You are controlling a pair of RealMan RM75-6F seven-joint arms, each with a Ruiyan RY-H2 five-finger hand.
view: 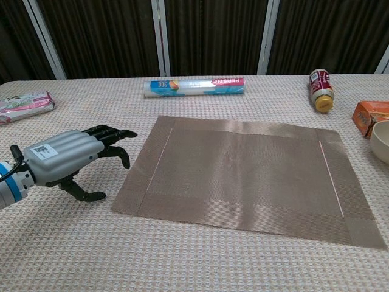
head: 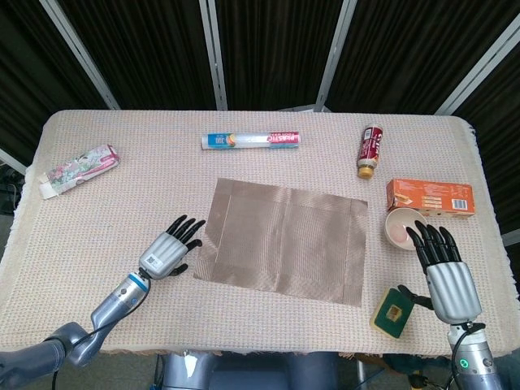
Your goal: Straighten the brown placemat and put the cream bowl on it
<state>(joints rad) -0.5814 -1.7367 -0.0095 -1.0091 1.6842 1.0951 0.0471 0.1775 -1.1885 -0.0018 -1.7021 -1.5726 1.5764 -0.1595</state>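
Observation:
The brown placemat [head: 284, 239] [view: 243, 173] lies flat mid-table, turned slightly askew to the table edges. A cream bowl [head: 401, 227] [view: 382, 141] stands just off the mat's right edge, upright. My left hand [head: 172, 248] [view: 73, 155] hovers just left of the mat's near left corner, fingers apart and holding nothing. My right hand [head: 443, 264] hovers just in front of the bowl at the near right, fingers extended toward its rim, empty; the chest view does not show it.
A plastic-wrap roll [head: 250, 140] [view: 194, 86] lies at the back centre, a bottle [head: 370, 150] [view: 321, 90] on its side at back right. An orange box [head: 430, 197] [view: 372, 117] is behind the bowl. A pink packet [head: 79, 169] [view: 25, 105] lies far left, a green sponge [head: 392, 311] near the right front edge.

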